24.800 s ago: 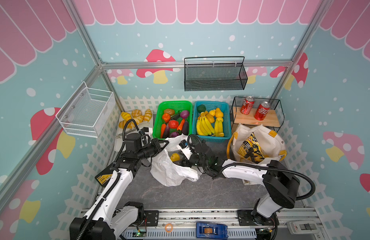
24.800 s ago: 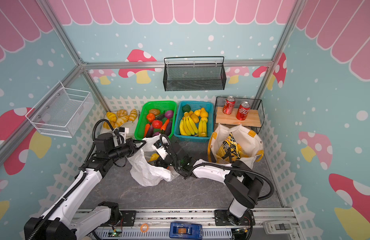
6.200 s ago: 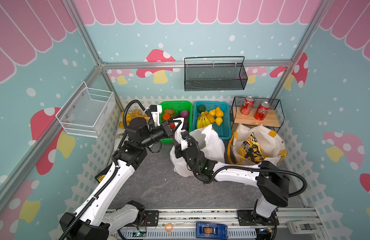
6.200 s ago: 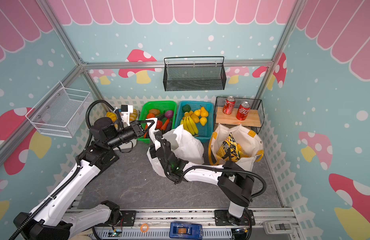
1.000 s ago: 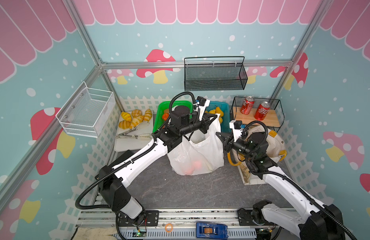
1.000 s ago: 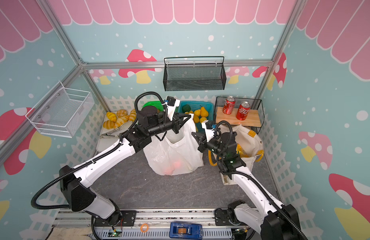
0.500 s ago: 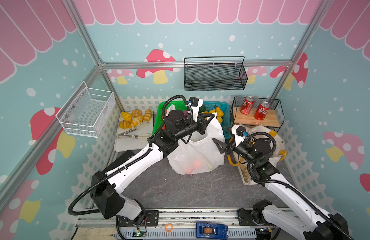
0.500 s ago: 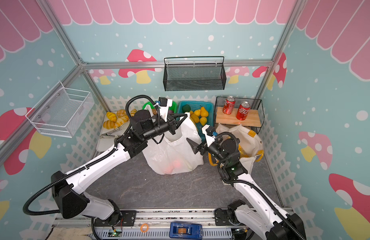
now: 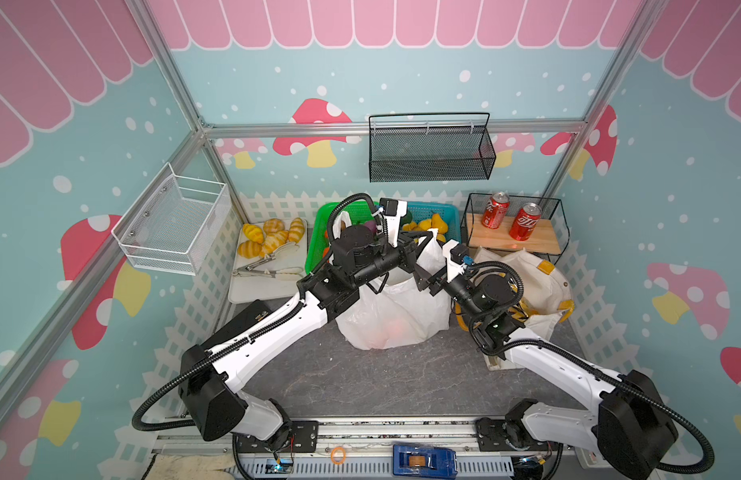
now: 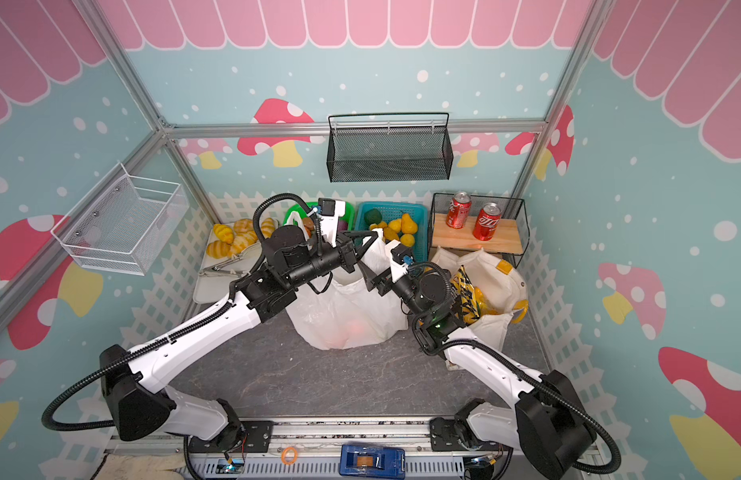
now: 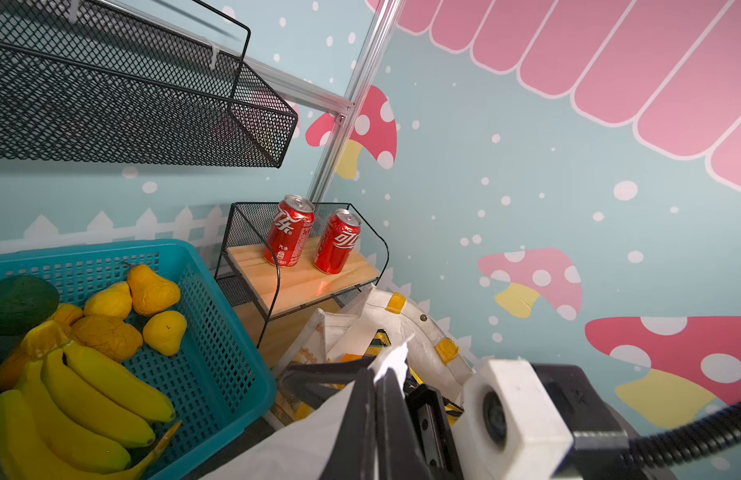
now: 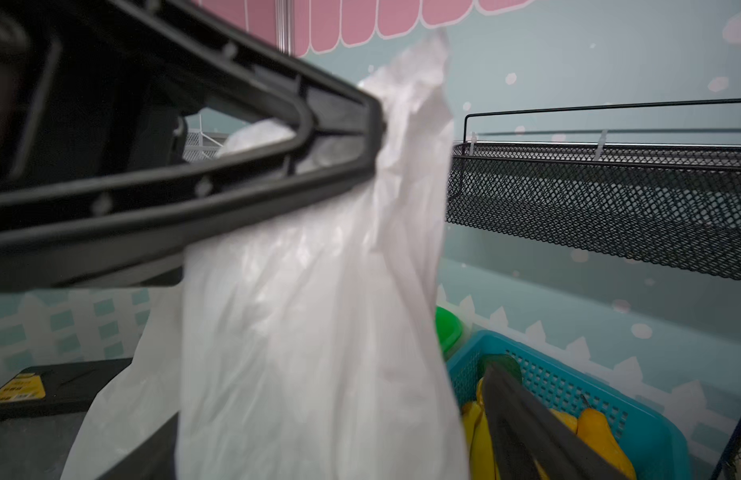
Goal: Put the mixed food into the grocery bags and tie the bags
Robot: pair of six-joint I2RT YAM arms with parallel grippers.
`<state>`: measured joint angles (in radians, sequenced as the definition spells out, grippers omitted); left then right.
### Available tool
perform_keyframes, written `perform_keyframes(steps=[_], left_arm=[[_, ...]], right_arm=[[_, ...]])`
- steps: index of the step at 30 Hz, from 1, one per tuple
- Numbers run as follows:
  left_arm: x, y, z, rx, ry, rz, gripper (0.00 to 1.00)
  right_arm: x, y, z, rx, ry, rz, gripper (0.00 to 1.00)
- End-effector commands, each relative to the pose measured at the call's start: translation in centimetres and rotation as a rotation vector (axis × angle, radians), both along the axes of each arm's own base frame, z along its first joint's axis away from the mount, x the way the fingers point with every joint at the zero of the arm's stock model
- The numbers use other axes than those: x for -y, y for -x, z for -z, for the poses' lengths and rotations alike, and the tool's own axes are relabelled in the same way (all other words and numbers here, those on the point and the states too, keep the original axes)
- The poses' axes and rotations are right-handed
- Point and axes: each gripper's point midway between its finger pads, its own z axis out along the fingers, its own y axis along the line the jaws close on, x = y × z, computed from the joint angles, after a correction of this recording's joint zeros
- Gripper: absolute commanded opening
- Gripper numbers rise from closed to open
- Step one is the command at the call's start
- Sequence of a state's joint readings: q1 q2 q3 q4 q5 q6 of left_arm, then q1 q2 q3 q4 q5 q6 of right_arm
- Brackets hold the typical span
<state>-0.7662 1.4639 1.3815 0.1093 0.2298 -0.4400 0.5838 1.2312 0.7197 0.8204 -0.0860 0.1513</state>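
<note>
On left wrist view, jaws pinch bag.

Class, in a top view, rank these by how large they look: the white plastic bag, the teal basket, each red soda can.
1. white plastic bag
2. teal basket, partly hidden
3. red soda cans: the two look alike, tied

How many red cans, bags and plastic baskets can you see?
Red cans: 2
Bags: 2, a white plastic bag and a cream tote
Plastic baskets: 2, a green basket and a blue basket
Total: 6
</note>
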Motion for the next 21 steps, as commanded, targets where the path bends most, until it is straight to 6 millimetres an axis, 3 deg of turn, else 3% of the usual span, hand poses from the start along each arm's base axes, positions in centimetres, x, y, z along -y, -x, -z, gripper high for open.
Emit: perform_keyframes(steps=[1,6,11,15,21], left_arm=[[-0.2,1.4,-1.8,-0.015,0.063,0.014,0.0],[0.3,2.3,-1.9,-0.042,0.088,0.047,0.0],[0.2,2.7,-2.1,-0.059,0.114,0.062,0.0],[-0.5,2.7,-2.4,-0.047,0.111,0.036,0.0],[-1.6,1.7,-2.2,-0.038,0.078,-0.041,0.0]], right_arm=[[1.8,-1.0,-3.3,0.058,-0.149,0.126,0.86],[3.7,-2.9,-1.5,-0.006,-0.232,0.315,0.8],[5.0,-4.6,4.0,-0.17,-0.221,0.44,0.6],[5.4,-4.1,8.7,-0.251,-0.169,0.452,0.39],[4.9,-3.3,12.3,-0.311,-0.046,0.417,0.31]])
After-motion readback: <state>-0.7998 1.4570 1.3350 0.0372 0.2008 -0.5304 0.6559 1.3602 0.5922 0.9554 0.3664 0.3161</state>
